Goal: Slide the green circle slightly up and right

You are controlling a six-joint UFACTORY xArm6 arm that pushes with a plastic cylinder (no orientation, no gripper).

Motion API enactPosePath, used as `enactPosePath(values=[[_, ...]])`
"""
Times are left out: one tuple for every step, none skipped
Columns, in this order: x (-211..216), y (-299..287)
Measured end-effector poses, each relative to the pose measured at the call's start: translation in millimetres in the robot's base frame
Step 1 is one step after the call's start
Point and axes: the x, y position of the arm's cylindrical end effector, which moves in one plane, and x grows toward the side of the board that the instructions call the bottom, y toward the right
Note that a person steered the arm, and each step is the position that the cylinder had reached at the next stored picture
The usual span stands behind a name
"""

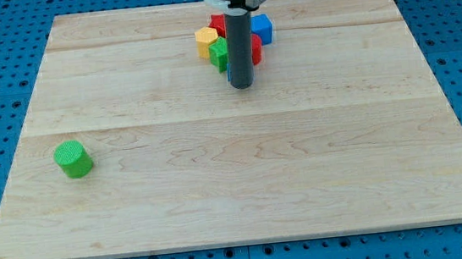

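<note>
Green circle (73, 158) sits alone near the worktop's (304, 182) left edge, toward the view's bottom left, with bare wood all round it. No jaws on this arm, only a rod, so nothing is open, closed or gripping. My tip (241, 86) rests on the wood near the view's top centre, well apart from the circle and just below a tight cluster: yellow block (206, 38), a second green block (219, 54), blue block (263, 29), and red blocks (217, 22) partly hidden behind the rod. The shapes in the cluster are hard to make out. Judgement: the approach is not made; no contact with the circle yet. Risk one: the tip stands almost against the cluster's green block, so a careless departure could drag it or scatter its neighbours. Risk two: to push up and right I need to come in at the circle's lower left, close to the worktop's edge; crossing straight over would strike the circle on its upper right and send it down-left, possibly off the wood. Risk three: an off-centre push on a round block lets it slip sideways off the rod. Risk four: only a slight move is wanted, so overshoot is likely with a long stroke.
</note>
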Motion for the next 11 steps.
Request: enactPosePath(values=[[-2,4],[-14,4],[-2,7],[79,4],[141,-42],[188,-131],[171,-220],[117,-247],[86,-247],[80,-239],[53,-230]])
